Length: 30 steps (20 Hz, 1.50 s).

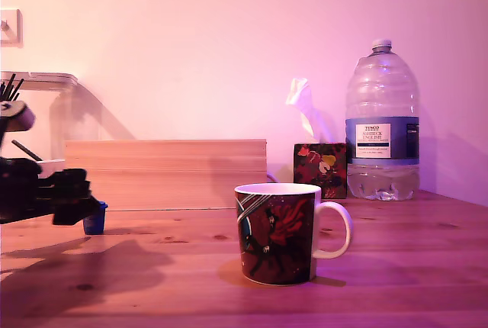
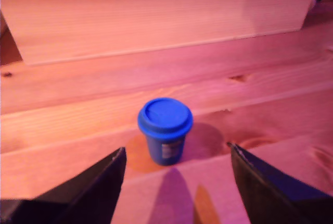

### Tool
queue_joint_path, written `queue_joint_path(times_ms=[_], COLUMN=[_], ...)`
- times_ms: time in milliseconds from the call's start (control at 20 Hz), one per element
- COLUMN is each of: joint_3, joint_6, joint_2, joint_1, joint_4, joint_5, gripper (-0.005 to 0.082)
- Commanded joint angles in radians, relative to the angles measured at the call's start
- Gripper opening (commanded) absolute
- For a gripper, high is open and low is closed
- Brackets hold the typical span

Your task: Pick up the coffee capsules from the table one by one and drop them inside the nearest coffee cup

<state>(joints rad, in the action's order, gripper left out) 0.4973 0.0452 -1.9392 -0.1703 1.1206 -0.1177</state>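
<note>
exterior: low, near table (image 1: 396, 267) height, facing the back wall, mug (image 1: 278, 233) close | wrist: above gripper (image 2: 177, 182), looking down-forward, close on capsule (image 2: 165, 130) | shared: capsule (image 1: 94, 217), wooden box (image 1: 168, 172), tabletop

Standing on the table (image 1: 396, 267): coffee cup (image 1: 278, 233) near the middle, capsule (image 1: 94, 218) well apart toward the exterior view's left, just beside the gripper (image 1: 76, 202) (jaws spread, capsule ahead between them). Sitting behind: plank-like box (image 1: 168, 172), tissue box (image 1: 320, 168), water bottle (image 1: 381, 126) rightmost.

The pine table (image 1: 427, 267) bears mug (image 1: 276, 233), capsule (image 1: 94, 218), box (image 1: 166, 174), apparently a tissue box (image 1: 320, 169), bottle (image 1: 381, 126).
</note>
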Motion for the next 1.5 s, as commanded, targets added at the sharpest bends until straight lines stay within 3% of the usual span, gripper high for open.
queue_joint_path(times_ms=[0,350,750,900,1100,1350,1450], joint_3=[0.024,0.136,0.149,0.149,0.153,0.153,0.153], joint_6=[-0.016,-0.019,-0.015,-0.015,-0.019,-0.02,-0.02], joint_2=[-0.02,-0.094,-0.104,-0.104,-0.104,-0.104,-0.104], joint_1=[-0.003,-0.003,-0.003,-0.003,-0.003,-0.002,-0.002], joint_4=[-0.039,-0.175,-0.152,-0.151,-0.151,-0.175,-0.175], joint_5=[0.007,0.006,0.006,0.006,0.006,0.006,0.006], gripper=[0.0571,0.0568,0.0542,0.0444,0.0184,0.0025,0.0021])
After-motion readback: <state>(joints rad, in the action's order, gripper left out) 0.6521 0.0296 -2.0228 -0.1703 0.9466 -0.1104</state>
